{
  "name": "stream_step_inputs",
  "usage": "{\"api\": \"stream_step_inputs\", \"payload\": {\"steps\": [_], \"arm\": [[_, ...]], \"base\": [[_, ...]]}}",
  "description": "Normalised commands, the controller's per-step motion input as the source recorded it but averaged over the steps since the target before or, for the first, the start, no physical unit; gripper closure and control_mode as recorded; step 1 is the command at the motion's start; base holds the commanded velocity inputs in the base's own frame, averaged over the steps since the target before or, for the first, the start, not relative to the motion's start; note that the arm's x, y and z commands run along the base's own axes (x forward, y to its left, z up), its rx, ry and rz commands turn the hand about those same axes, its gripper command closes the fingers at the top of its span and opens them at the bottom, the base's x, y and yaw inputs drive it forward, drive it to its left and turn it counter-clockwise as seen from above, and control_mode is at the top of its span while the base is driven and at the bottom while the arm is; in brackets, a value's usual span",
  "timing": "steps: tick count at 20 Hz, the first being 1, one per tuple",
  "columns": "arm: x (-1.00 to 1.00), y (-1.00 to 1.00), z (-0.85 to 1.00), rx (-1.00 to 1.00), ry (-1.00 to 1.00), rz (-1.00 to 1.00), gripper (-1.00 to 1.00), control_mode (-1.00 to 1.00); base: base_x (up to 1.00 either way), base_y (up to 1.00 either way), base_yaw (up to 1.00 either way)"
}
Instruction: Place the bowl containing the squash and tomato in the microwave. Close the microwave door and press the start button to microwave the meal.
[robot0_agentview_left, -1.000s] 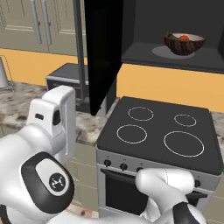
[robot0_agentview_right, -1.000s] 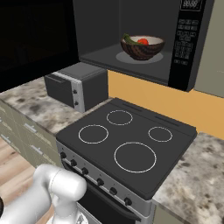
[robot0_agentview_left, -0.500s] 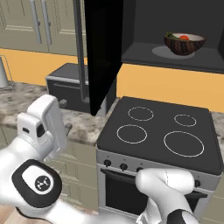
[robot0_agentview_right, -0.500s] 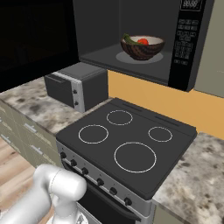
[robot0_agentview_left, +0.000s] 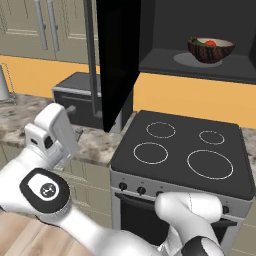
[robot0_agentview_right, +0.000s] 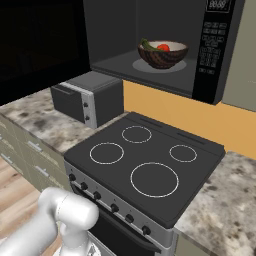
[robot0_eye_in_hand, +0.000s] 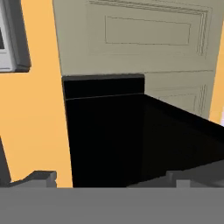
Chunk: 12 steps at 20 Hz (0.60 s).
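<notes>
Above the black stove (robot0_agentview_right: 150, 160), the bowl (robot0_agentview_right: 162, 53) with squash (robot0_agentview_right: 148, 45) and tomato (robot0_agentview_right: 163, 48) is seen inside the microwave (robot0_agentview_right: 200, 45). The microwave door (robot0_agentview_left: 117, 60) is swung open; the gripper's opening cannot be told

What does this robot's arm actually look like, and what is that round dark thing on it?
The arm is made of smooth, glossy white rounded segments. The round dark thing is a black joint cap with a small white marking. The end effector ends in two small dark grey finger tips. No cables are visible.
</notes>
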Motion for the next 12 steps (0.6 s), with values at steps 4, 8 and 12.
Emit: {"api": "stream_step_inputs", "payload": {"steps": [4, 8, 12], "arm": [[0.56, 0.30, 0.17, -0.01, 0.08, -0.16, -1.00, -1.00], [0.55, 0.46, 0.02, -0.04, 0.06, -0.19, -1.00, -1.00], [0.48, 0.19, 0.00, -0.01, 0.03, -0.24, -1.00, -1.00]], "base": [[0.00, 0.00, 0.00], [0.00, 0.00, 0.00], [0.00, 0.00, 0.00]]}}
